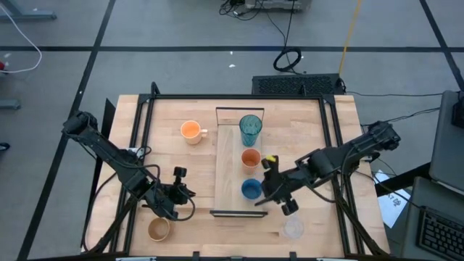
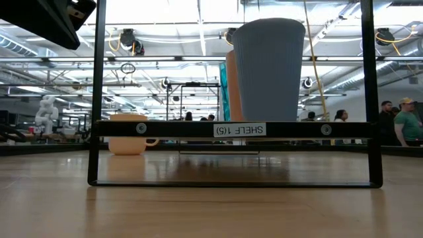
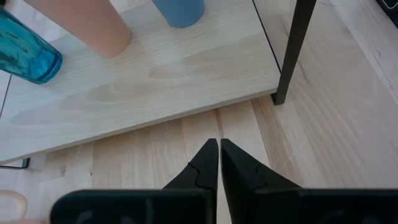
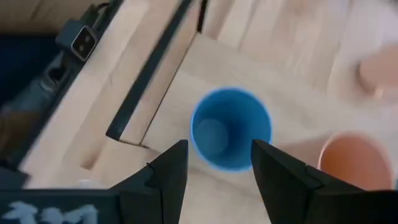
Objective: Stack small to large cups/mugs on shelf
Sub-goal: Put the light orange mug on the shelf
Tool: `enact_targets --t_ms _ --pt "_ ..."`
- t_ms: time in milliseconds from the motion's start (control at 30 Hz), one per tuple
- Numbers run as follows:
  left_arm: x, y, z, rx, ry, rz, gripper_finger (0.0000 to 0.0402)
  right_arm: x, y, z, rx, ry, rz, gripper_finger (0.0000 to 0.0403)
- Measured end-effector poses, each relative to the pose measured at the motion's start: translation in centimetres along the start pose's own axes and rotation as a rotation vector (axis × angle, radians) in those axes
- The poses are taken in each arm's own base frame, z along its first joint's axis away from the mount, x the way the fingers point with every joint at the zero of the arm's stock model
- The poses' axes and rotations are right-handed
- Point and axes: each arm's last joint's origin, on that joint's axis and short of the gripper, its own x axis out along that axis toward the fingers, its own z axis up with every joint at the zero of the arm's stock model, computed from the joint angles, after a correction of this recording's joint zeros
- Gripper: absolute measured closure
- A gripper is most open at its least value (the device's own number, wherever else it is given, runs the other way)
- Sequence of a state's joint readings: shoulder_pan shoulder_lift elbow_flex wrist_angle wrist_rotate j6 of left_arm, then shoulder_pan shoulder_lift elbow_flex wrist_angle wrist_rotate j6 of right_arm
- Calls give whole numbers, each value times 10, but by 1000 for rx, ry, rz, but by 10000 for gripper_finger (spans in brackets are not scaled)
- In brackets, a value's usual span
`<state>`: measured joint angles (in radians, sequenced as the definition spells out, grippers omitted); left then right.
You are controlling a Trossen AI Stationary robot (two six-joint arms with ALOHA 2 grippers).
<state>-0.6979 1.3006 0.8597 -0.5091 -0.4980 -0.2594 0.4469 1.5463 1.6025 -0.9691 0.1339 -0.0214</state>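
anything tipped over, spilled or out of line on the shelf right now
Nothing stands out. The teal tumbler, small orange cup and blue cup stand upright in a row on the shelf; no spills show. The right gripper, fingers open, hangs over the blue cup.

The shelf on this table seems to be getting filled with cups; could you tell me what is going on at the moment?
The robot is lining cups up on the shelf. A teal tumbler, a small orange cup and a blue cup stand on it. The right gripper hangs open above the blue cup, not gripping it. The left gripper waits shut beside the shelf. An orange mug, a wooden mug and a clear cup are on the table.
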Motion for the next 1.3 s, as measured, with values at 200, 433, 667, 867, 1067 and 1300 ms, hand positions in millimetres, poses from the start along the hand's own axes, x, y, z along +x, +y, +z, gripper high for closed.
enact_targets --t_ms 200,433,667,867,1067,1300 --pt "2 4 2 -14 -1 12 380 19 6 -22 131 71 2 234" --pt "6 12 4 -25 -1 33 380 54 12 -46 217 111 -1 252" --pt "9 19 5 -48 7 54 380 76 16 -60 227 89 2 281" --pt "10 21 5 -29 8 58 380 83 17 -64 230 66 5 302" --pt "10 21 5 -16 9 58 380 83 17 -62 232 43 7 319" --pt "4 23 7 -25 -22 52 380 83 17 -62 230 42 7 331"
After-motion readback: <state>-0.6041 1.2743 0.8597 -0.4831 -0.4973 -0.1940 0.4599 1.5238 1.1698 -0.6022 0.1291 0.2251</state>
